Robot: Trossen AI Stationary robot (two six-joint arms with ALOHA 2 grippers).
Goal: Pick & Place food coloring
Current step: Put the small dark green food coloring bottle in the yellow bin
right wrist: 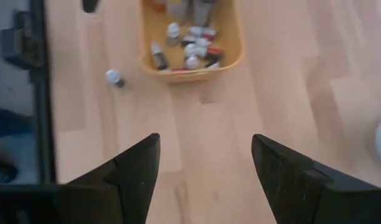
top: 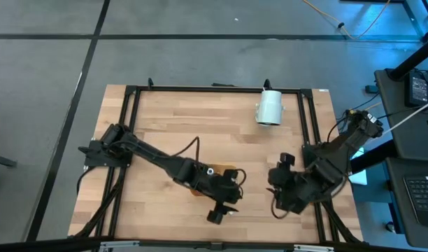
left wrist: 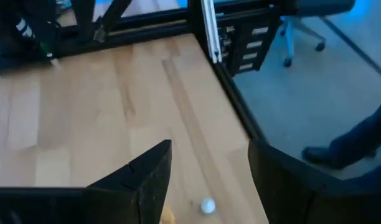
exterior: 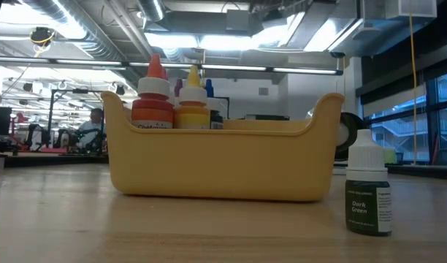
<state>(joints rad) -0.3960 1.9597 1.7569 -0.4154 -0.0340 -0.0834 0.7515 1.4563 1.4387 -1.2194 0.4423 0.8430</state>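
Observation:
A yellow tray stands on the table and holds several small food coloring bottles; the red-capped and yellow-capped ones rise above its rim. One dark green bottle with a white cap stands upright alone on the wood beside the tray, also seen in the right wrist view. My left gripper hovers open near the table's near edge, with that bottle's white cap below, between its fingers. My right gripper is open, to the right of the tray and pointing toward it.
A large white cylinder lies near the far edge. Black frame rails run along the table's sides. A person's leg and shoe show on the floor beyond the table edge. Bare wood lies left and far of the tray.

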